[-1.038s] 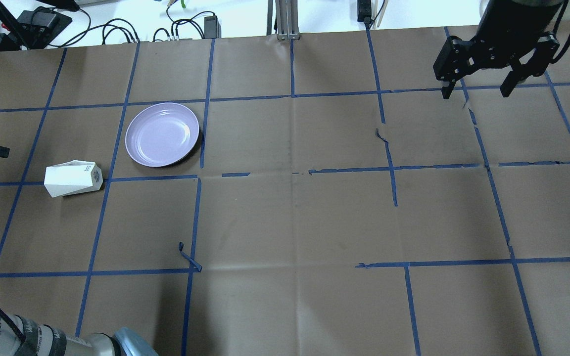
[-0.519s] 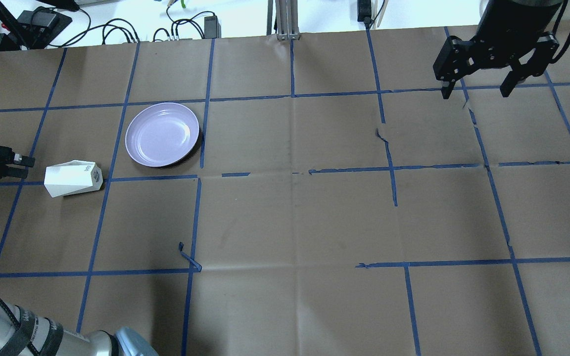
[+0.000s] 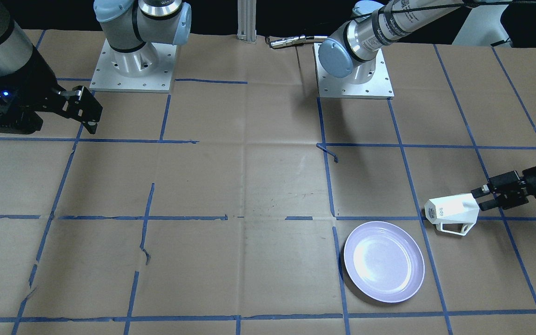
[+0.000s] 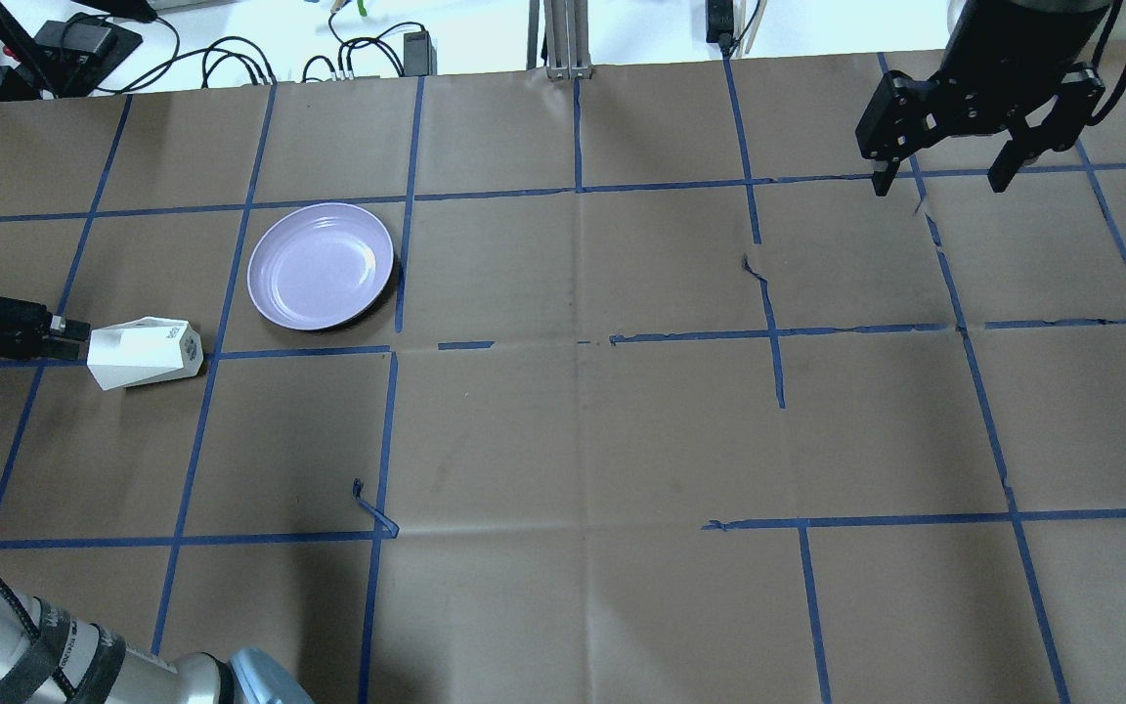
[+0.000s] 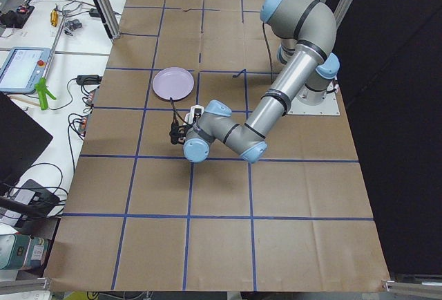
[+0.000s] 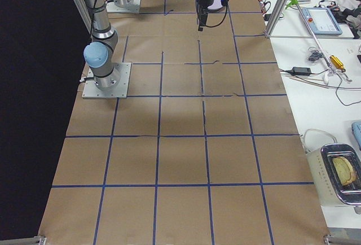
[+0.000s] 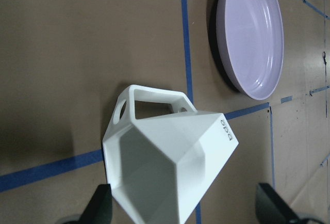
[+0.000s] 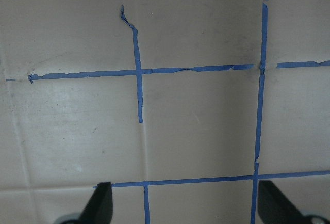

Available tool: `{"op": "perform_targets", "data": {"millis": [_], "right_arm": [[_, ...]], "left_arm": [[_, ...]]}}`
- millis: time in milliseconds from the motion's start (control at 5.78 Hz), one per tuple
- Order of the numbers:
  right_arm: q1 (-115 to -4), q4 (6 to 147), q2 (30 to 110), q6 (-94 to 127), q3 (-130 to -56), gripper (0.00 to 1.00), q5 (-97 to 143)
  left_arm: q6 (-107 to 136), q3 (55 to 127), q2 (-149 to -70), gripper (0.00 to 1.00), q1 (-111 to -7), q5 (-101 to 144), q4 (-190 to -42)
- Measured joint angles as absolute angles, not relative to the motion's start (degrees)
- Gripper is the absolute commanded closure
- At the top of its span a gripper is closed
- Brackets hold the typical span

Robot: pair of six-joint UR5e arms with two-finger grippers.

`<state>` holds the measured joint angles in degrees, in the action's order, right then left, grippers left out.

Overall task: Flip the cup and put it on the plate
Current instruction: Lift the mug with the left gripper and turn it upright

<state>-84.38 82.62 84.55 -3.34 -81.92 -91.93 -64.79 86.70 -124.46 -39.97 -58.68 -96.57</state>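
Note:
The white faceted cup (image 4: 145, 352) lies on its side left of the table's middle, handle towards the far side, mouth facing my left gripper (image 4: 74, 335). It also shows in the front view (image 3: 452, 211) and fills the left wrist view (image 7: 165, 177). My left gripper (image 3: 482, 197) is open, level with the cup's rim, fingertips just at the mouth; I cannot tell if they touch. The lavender plate (image 4: 321, 265) sits empty just beyond and to the right of the cup (image 3: 384, 261). My right gripper (image 4: 939, 184) hangs open and empty at the far right.
Cables and power adapters (image 4: 231, 59) lie past the table's far edge. A loose curl of blue tape (image 4: 374, 508) sticks up nearer the robot. The two arm bases (image 3: 351, 70) stand at the robot side.
My left gripper has come down and a little to the right, to the cup's mouth. The cup, the plate and the right arm have not moved.

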Motion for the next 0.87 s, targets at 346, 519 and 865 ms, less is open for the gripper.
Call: {"op": "perform_targets", "data": {"millis": [346, 519, 865], "right_arm": [[-84.38, 82.62, 84.55, -3.34, -81.91, 0.0, -91.93], [-84.38, 82.62, 84.55, -3.34, -81.91, 0.0, -91.93], [-84.37, 82.62, 84.55, -3.34, -81.91, 0.0, -91.93]], "left_arm": [[-65.47, 87.88, -124.52, 0.5, -40.91, -56.03, -97.11], [-65.45, 88.5, -123.91, 0.89, -41.99, -54.44, -97.18], [-64.79, 88.65, -122.83, 1.0, -42.97, -53.52, -97.2]]}}
